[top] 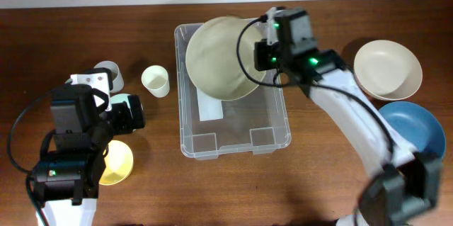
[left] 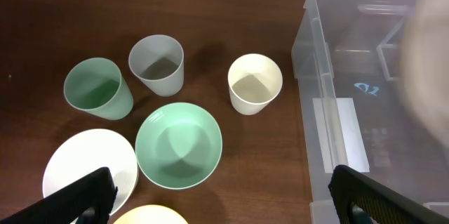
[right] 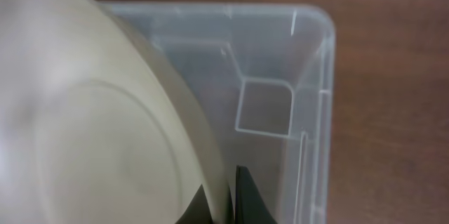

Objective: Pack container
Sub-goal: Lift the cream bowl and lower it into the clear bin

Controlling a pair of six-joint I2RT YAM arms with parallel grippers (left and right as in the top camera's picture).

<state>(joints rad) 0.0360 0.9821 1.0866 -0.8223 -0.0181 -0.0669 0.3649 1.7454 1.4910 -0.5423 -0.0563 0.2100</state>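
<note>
Overhead, a bowl point(top: 223, 56) is held tilted over the container point(top: 233, 137), set mid-table point(top: 85, 27), by the right gripper point(top: 267, 50). From the left wrist, the left gripper point(left: 221, 192) is seen spread wide, empty. From the right wrist, the bowl's edge is pinched tight; lowering flat, then release, seems called for.

The right arm point(top: 354, 123) reaches in a long diagonal from its base, white forearm stretched out and green lights glowing on the black wrist. At its tip the right gripper point(right: 224, 199) pinches the rim of a pale bowl point(right: 84, 126), with one dark fingertip on each face of the wall and the bowl tilted ahead of the wrist. The left arm point(top: 71, 148) sits folded close over its own base. The left gripper point(left: 224, 196) points downward, its two black fingers point(left: 84, 192) spread wide and holding nothing.
</note>
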